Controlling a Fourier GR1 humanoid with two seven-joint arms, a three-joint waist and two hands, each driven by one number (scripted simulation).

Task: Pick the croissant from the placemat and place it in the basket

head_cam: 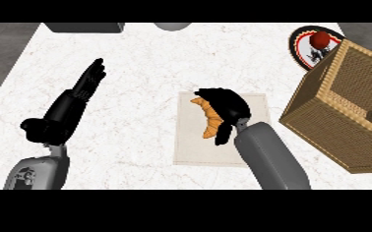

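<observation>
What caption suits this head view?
Right hand curls round the croissant on the placemat, basket beside it; left hand open.

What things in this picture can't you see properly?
All in the head view:
- croissant: its right side is covered by the right hand.
- basket: cut off by the right edge.
- plate: partly behind the basket.
- grey block and grey round thing: cut off at the top, can't tell what they are.

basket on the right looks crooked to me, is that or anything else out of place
The basket sits turned at an angle to the placemat edges and covers part of the plate behind it. Nothing looks spilled or damaged; the croissant lies on the placemat with the right hand curled round it.
</observation>
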